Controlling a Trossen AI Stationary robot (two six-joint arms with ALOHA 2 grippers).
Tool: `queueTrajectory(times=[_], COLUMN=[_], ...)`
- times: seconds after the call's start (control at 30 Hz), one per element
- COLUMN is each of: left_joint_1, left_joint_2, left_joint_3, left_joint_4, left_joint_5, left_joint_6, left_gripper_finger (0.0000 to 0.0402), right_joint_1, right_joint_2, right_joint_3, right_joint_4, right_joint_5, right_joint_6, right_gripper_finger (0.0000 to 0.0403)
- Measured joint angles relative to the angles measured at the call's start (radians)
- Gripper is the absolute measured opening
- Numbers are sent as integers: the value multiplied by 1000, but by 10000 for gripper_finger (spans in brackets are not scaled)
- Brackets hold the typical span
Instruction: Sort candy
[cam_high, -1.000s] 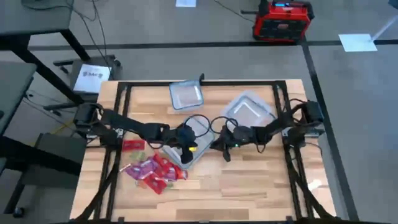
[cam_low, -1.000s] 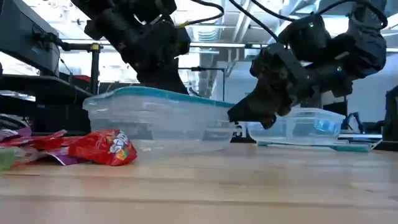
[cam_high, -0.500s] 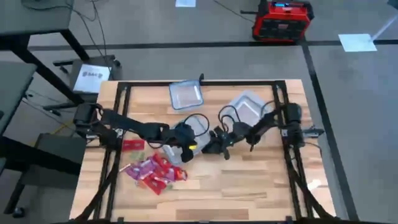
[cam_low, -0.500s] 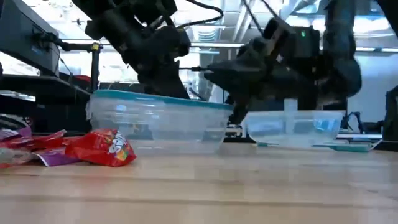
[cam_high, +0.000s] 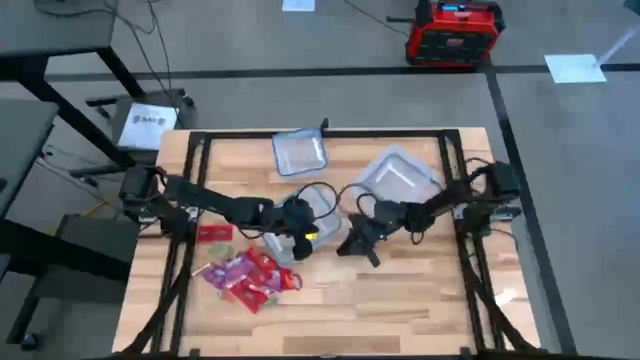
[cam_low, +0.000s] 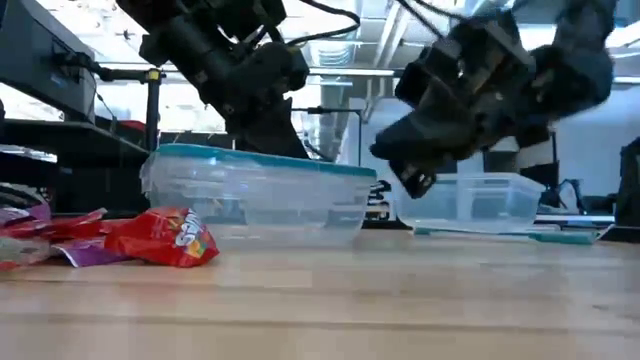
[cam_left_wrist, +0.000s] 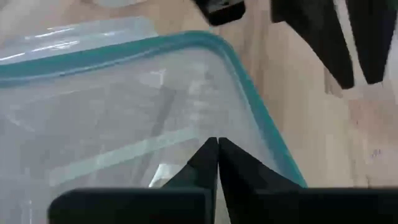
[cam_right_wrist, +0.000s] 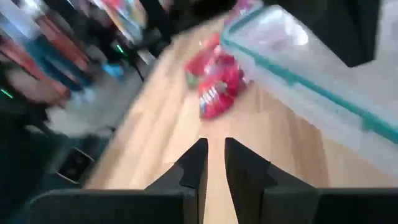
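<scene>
The wooden bench (cam_high: 400, 290) is carrying shiny red and pink candy (cam_high: 248, 277) beside a clear tub (cam_low: 255, 195). The left end effector (cam_left_wrist: 216, 163), fingers together, is reaching over this tub; the right end effector (cam_right_wrist: 213, 163), fingers slightly apart and empty, is hovering beside it.

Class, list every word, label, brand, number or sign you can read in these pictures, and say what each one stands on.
Nothing can be read for certain.
Red candy wrapper: white lettering, too blurred to read.
White box left of the table: dark print, too small to read.
Red case on the floor: no legible marking.
</scene>
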Motion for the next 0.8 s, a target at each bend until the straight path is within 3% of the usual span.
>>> queueTrajectory(times=[0.13, 0.37, 0.57, 0.8], left_joint_1=[0, 0, 0, -46], left_joint_2=[0, 0, -22, -150], left_joint_3=[0, 0, 31, 122], left_joint_4=[3, 3, -29, -265], left_joint_5=[1, 2, 7, 6], left_joint_6=[0, -1, 23, -49], left_gripper_finger=[0, 0, 0, 0], right_joint_1=[43, 49, 48, 30], right_joint_2=[-35, -5, 15, 44], right_joint_3=[19, 21, 19, 19], right_joint_4=[-167, -167, -160, -142], right_joint_5=[127, 148, 240, 266], right_joint_6=[-65, 10, 37, 35], right_gripper_finger=[42, 50, 99, 162])
